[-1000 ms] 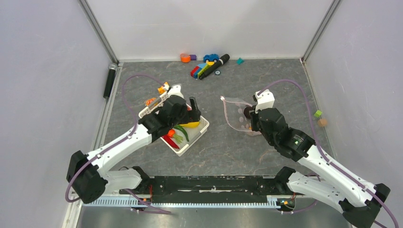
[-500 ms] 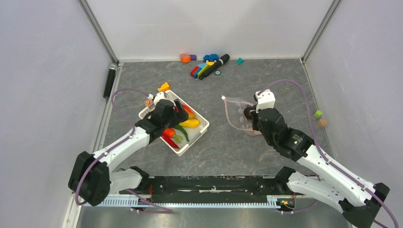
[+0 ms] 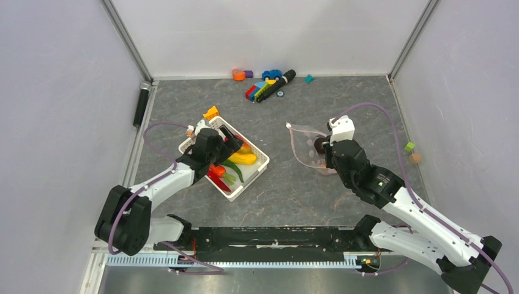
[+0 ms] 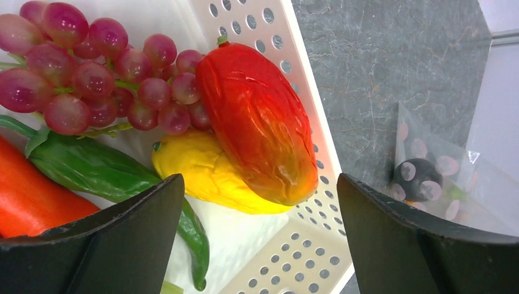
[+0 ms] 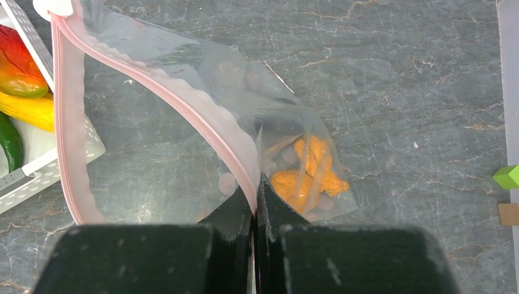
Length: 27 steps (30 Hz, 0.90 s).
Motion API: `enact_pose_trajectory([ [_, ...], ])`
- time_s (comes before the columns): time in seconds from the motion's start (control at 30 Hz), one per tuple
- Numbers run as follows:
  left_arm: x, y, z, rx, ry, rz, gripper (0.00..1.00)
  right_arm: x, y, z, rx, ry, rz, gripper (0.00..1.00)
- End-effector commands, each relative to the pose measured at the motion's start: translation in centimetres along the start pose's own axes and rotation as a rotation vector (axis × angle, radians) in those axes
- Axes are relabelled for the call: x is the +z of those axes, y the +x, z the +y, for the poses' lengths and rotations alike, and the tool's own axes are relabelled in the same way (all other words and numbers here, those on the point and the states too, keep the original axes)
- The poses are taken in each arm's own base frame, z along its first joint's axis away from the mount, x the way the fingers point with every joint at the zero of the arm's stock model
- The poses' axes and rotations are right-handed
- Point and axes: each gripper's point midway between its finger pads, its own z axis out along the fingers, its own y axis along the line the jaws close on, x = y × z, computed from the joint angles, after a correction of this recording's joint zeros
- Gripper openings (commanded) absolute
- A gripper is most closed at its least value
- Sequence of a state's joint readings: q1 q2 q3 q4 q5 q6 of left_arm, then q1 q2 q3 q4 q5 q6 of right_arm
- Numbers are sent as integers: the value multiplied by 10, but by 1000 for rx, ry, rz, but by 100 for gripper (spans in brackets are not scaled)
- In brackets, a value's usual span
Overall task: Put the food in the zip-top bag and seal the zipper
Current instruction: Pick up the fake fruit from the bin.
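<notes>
We see the left arm reaching forward from its base, its wrist bent down so that the left hand [image 3: 227, 139] hangs right over the white basket [image 3: 261, 163]. Its fingers stand wide apart and hold nothing. In the wrist view the left hand [image 4: 257, 184] brackets the fruit inside the basket [image 4: 294, 73]: a red-orange mango [image 4: 257, 122] lies against the perforated wall, a yellow fruit [image 4: 202, 174] is tucked under it, a bunch of purple-red grapes [image 4: 92, 67] sits beside the mango, and a green chilli [image 4: 92, 168] curves below the grapes.

The right arm stretches across the desk [image 3: 343, 104], and its right hand [image 3: 321, 147] sits to the right of the basket, well apart from it. Here the fingers are pressed together, clamped on the edge of the zip-top bag [image 5: 183, 122] at its mouth, where the right hand [image 5: 256, 190] pinches the plastic. The pink zipper [image 5: 67, 122] gapes in a loop, so the mouth faces the basket. The bag [image 3: 304, 144] lies on the desk, clear with pale pink dots. An orange food piece [image 5: 309, 171] rests in its far corner; we cannot tell what kind of food it is.
</notes>
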<state>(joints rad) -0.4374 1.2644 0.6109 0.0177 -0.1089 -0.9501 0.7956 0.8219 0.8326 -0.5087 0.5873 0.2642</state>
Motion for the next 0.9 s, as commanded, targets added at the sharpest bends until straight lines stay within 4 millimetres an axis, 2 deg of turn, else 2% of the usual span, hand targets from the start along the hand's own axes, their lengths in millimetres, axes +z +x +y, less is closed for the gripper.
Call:
enact_pose_trajectory([
  [0.0, 7, -9, -14, -97, 57, -28, 100, 0, -7, -3, 23, 14, -36, 5],
  [0.3, 21, -10, -15, -172, 77, -38, 100, -2, -9, -3, 29, 7, -42, 6],
  [0.37, 23, -11, -16, -182, 87, -48, 97, -2, -8, -3, 31, 7, -43, 6],
  [0.6, 31, -14, -13, -199, 71, -70, 79, -2, -8, -3, 30, 5, -41, 6],
  [0.87, 28, -13, -12, -201, 72, -69, 43, -1, -7, -2, 29, 6, -39, 6],
])
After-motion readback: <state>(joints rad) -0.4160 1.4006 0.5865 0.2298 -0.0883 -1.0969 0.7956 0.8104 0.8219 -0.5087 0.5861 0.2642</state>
